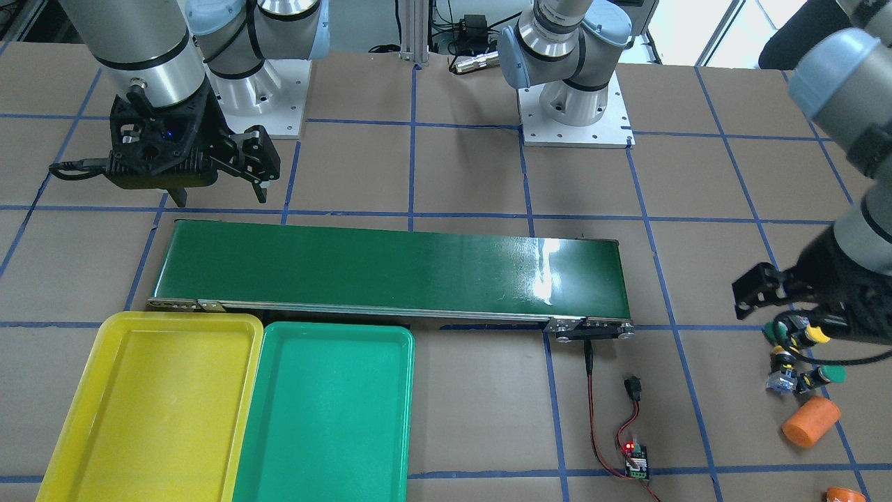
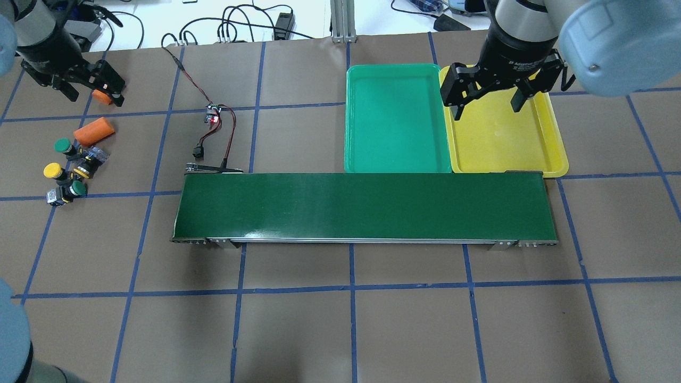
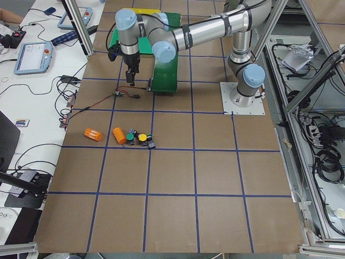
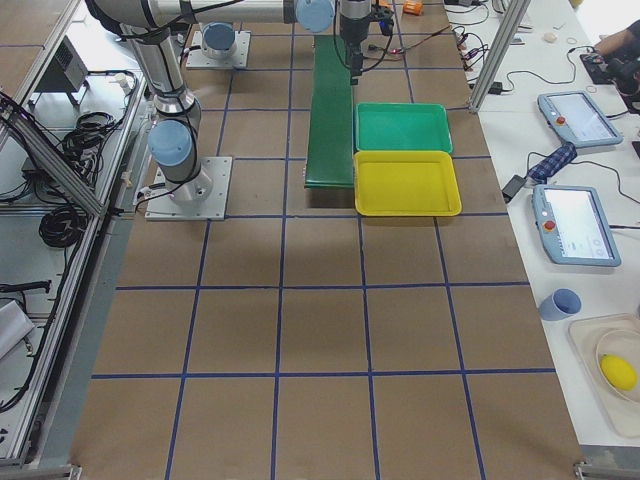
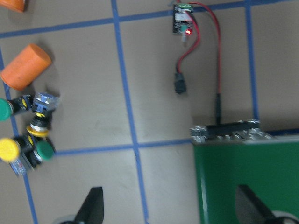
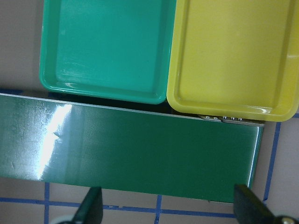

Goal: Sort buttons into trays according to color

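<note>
1. Four buttons (image 2: 80, 170) are lying in a tight cluster on the table (image 2: 340, 319), none in a tray. In the overhead view they are sitting well out at 9 o'clock from the conveyor belt (image 2: 362, 205). Two caps are showing green, two yellow.
2. An orange cylinder (image 2: 94, 131) is lying just beside the cluster, at its 1 o'clock.
3. The left gripper (image 2: 91, 90) is hanging at 12 o'clock of the cluster, apart from it. Its jaws are standing wide, and the wrist view is showing table and the end of the belt between them.
4. The green tray (image 2: 396, 117) and the yellow tray (image 2: 505, 143) are sitting side by side and touching. They are at 12 to 1 o'clock of the belt, against its far edge, with the yellow one at 3 o'clock of the green.
5. The right gripper (image 2: 488, 103) is hovering up by the belt's tray end. Its jaws are spread wide and gripping nothing.
</note>
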{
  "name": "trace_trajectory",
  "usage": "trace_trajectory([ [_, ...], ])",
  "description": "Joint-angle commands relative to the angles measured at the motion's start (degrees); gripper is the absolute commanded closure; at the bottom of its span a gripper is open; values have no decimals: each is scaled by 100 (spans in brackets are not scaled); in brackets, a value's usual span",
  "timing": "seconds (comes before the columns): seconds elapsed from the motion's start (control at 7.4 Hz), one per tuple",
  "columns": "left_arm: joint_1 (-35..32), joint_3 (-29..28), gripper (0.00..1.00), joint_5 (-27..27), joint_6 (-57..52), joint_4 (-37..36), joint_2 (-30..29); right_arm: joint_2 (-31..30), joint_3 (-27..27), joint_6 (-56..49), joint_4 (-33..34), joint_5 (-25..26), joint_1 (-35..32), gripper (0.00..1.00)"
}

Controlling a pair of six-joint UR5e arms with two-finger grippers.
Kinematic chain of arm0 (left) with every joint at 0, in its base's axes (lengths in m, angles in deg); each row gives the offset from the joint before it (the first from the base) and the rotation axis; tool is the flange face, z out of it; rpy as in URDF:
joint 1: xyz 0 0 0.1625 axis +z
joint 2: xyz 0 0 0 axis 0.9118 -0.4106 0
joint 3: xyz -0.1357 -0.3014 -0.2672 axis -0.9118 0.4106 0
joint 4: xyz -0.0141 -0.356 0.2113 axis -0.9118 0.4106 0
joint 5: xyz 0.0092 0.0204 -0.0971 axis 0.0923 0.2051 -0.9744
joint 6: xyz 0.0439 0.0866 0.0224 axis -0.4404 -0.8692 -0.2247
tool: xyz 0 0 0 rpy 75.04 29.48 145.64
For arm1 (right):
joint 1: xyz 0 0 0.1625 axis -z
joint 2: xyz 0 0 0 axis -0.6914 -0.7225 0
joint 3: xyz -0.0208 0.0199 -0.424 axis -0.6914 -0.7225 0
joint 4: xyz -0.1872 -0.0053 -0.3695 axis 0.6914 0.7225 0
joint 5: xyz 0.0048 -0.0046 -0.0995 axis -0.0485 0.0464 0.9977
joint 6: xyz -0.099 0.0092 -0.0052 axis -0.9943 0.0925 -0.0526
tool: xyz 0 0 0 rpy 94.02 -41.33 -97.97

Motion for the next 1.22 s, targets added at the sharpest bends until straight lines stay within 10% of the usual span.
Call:
trace_trajectory([
  [0.0, 396, -1204, 0, -205, -788, -466, -1343, 0, 0, 0, 0, 0, 0, 0],
  [0.54, 607, -2871, 0, -443, -834, -483, -3218, 0, 0, 0, 0, 0, 0, 0],
  [1.08, 616, -3504, 0, -734, -834, -467, -3844, 0, 0, 0, 0, 0, 0, 0],
])
